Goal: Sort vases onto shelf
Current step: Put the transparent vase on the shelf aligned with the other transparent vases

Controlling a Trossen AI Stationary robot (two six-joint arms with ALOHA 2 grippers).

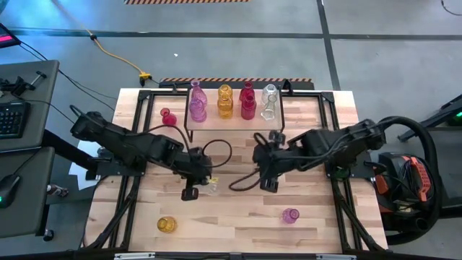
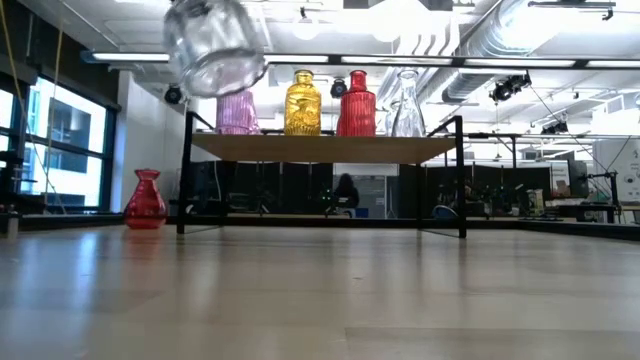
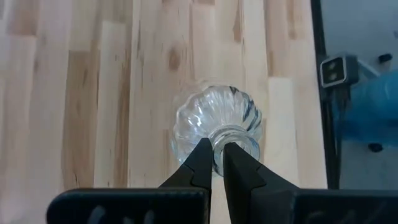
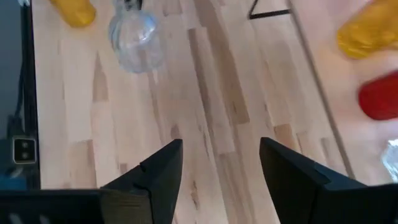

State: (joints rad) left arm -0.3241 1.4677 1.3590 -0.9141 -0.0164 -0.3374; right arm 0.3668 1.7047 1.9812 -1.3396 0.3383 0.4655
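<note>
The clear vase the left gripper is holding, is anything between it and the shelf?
Nothing visible stands on the bare tabletop between the clear vase, gripped at its neck by the left gripper, and the shelf. The right gripper moves, part open, toward the held vase. The shelf top already carries eight vases in two rows.

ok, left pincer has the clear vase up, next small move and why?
Probably bring it to the right pincer to hand it over. The left pincer is shut on the clear vase by its neck, above the table, while the open right pincer holds nothing.
</note>
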